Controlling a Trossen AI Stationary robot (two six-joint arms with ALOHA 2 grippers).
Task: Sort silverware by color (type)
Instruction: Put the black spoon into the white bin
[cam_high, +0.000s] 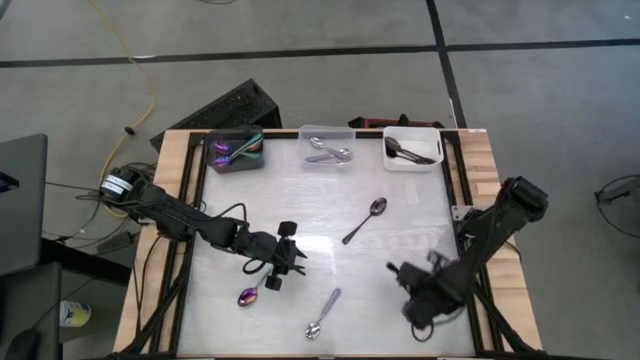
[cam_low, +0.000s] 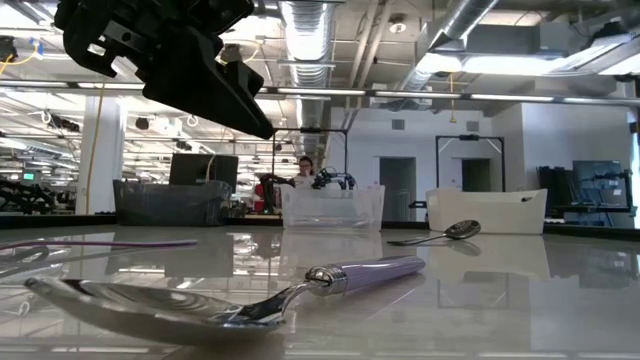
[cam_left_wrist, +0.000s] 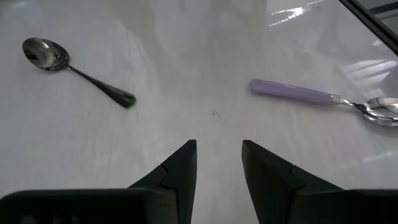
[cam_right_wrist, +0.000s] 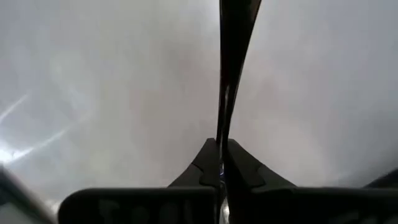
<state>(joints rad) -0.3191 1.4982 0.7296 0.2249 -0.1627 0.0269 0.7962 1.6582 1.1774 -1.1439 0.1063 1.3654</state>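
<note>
Left end effector (cam_high: 287, 250): hovering over the white surface (cam_high: 300, 200), fingers (cam_left_wrist: 180, 171) sitting narrowly apart, gripping nothing.
Right end effector (cam_high: 400, 272): sitting near the surface's right front, fingers closing on a thin dark utensil handle (cam_right_wrist: 231, 56).
Loose silverware: a dark gunmetal spoon (cam_high: 364, 220) is lying mid-surface; a lilac-handled silver spoon (cam_high: 323, 314) and a purple iridescent spoon (cam_high: 250, 294) are lying near the front.
Bins: dark grey bin (cam_high: 234, 151), clear bin (cam_high: 328, 147), white bin (cam_high: 412, 148) are lining the far edge, each holding silverware.
</note>
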